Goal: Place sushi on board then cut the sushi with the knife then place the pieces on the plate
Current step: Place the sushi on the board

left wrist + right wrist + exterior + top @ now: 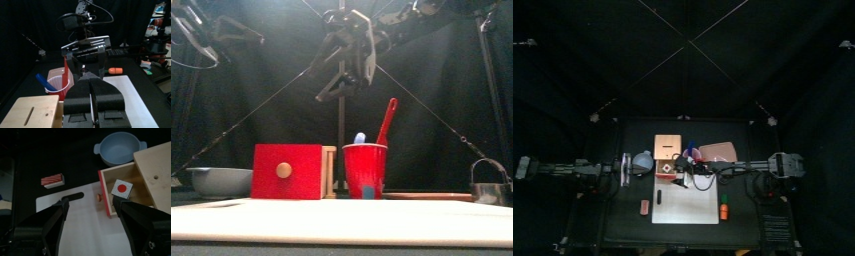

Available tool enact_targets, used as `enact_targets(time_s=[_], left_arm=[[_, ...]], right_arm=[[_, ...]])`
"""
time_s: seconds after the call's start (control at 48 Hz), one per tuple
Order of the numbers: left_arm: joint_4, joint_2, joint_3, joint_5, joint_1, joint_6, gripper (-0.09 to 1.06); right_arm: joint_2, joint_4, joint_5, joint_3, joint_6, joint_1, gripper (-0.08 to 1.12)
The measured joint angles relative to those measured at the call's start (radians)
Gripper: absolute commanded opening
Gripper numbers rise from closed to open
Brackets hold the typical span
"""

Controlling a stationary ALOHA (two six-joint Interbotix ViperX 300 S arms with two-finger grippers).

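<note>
The wooden box (155, 167) has its red drawer (105, 192) pulled out. Inside lies a toy sushi (121, 187) with a white face and a red centre. My right gripper (93, 215) hangs open high over the drawer and the white board (73, 225). My left gripper (93, 84) is shut on nothing above the bowl, left of the red cup (59, 82), which holds a blue knife (43, 82) and a red knife (67, 69). It points at the right gripper (83, 50). The pink tray (719, 152) lies behind the board (690, 200).
A blue-grey bowl (120, 147) stands left of the box. A salmon toy (52, 179) lies left of the board and an orange toy (115, 70) at its right edge. The metal cutter (489, 190) sits at the far right.
</note>
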Motion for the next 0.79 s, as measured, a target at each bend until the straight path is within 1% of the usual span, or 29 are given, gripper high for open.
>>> enact_targets(time_s=[0.146,0.25,0.375,0.479,0.562,0.708,0.792], left_arm=[[-0.002,-0.015,0.0,0.029,0.002,0.002,0.17],[-0.002,-0.021,0.0,0.034,0.0,0.0,0.17],[-0.002,-0.026,0.0,0.049,0.002,0.0,0.17],[0.0,-0.031,0.0,0.069,0.0,0.0,0.17],[-0.002,-0.032,0.0,0.086,0.0,0.0,0.17],[-0.002,-0.032,0.0,0.092,0.002,0.0,0.17],[-0.002,-0.034,0.0,0.092,0.002,0.0,0.17]], right_arm=[[0.087,0.0,0.06,-0.101,0.011,-0.028,0.99],[0.137,-0.006,0.107,-0.167,0.041,-0.041,0.99],[0.184,-0.067,0.178,-0.227,0.089,-0.051,0.99],[0.206,-0.179,0.267,-0.272,0.16,-0.049,0.99],[0.21,-0.295,0.371,-0.318,0.245,-0.046,0.99],[0.232,-0.499,0.572,-0.402,0.431,-0.006,0.99],[0.261,-0.574,0.657,-0.439,0.503,0.015,0.99]])
